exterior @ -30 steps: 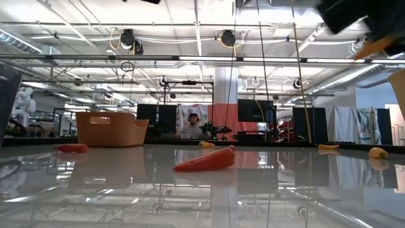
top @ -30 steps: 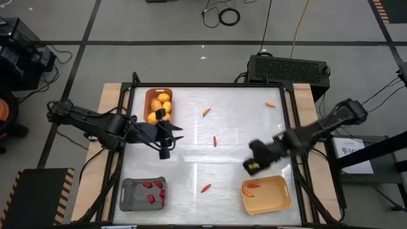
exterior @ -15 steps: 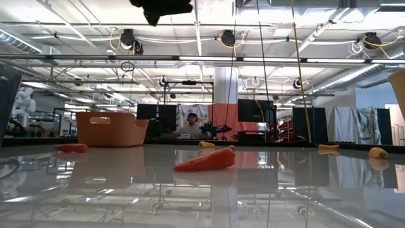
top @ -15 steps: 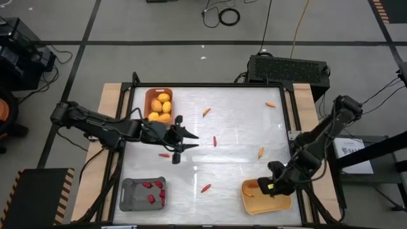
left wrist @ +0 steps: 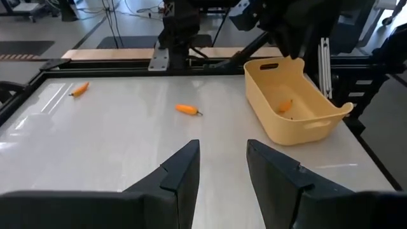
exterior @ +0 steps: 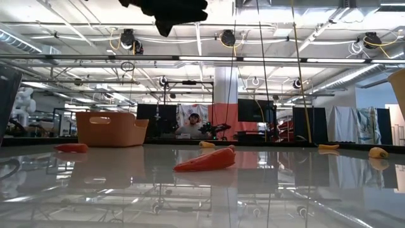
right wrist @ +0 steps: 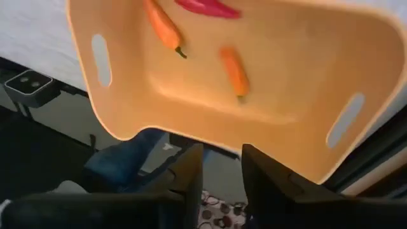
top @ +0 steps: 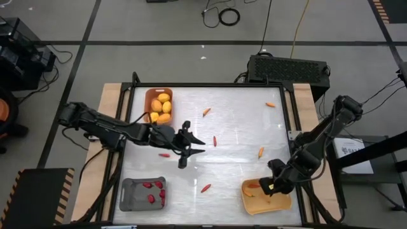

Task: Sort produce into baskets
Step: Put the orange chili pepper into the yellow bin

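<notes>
My left gripper (top: 193, 145) hangs open over the table's middle, nothing between its fingers (left wrist: 222, 168). My right gripper (top: 269, 186) is open above the yellow basket (top: 267, 196) at the near right; two carrots (right wrist: 235, 70) and a red piece (right wrist: 206, 6) lie on the basket's floor. The orange basket (top: 159, 105) at the far left holds yellow-orange fruits. The grey basket (top: 143, 194) at the near left holds plump dark-red pieces. Loose carrots (top: 261, 152) (top: 206, 112) (top: 270, 104) and chillies (top: 215, 141) (top: 205, 188) (top: 165, 154) lie on the table.
A raised dark frame (top: 292, 121) borders the white table. The low view shows a chilli (exterior: 205, 159) lying close ahead, the orange basket (exterior: 112, 130) behind it, and a seated person far off in the room. Loose chillies lie between the baskets.
My right gripper has swung from the table's middle right toward the near edge and now stands over the yellow basket; the orange piece it carried is out of its fingers. My left gripper has moved from beside the orange basket toward the table's middle, sinking.
</notes>
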